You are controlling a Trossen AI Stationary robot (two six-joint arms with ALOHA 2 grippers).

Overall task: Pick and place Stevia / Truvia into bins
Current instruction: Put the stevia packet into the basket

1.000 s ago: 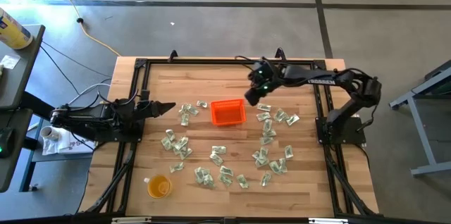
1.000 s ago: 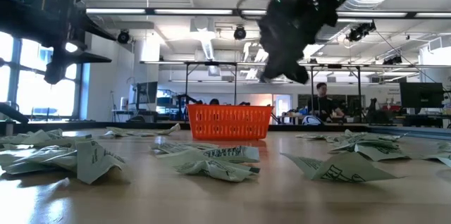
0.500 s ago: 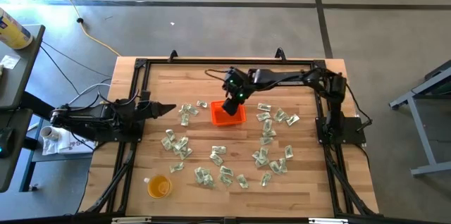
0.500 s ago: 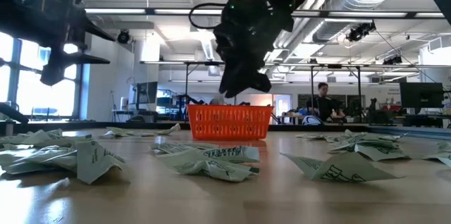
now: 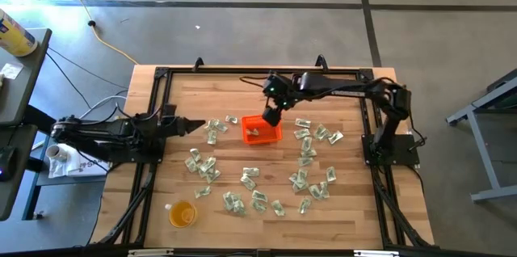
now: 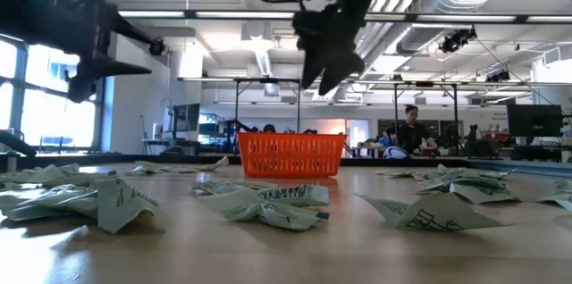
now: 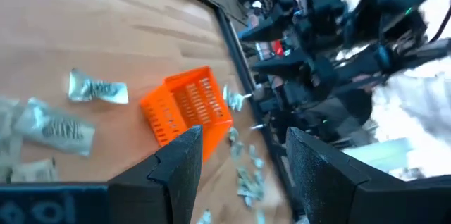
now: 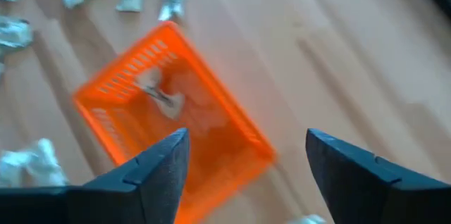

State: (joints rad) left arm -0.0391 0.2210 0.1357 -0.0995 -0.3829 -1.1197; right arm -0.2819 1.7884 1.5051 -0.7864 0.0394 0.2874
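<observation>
right end effector [image 5: 271,117] released above small square orange plastic bin [image 5: 262,130] | pale green paper sachet [image 5: 255,132] inside | lift clear, retarget nearest right-side sachet

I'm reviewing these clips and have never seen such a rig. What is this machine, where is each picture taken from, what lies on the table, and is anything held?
Two dark robot arms work at a wooden table. One camera looks straight down, one sits at table-top height, and one rides each wrist. Small pale green sachets lie scattered around an orange bin; a yellow cup stands near one corner. The right end effector hangs open above the bin, holding nothing; one sachet in the bin shows in its wrist picture. The left end effector waits open at the table's left edge, holding nothing.
</observation>
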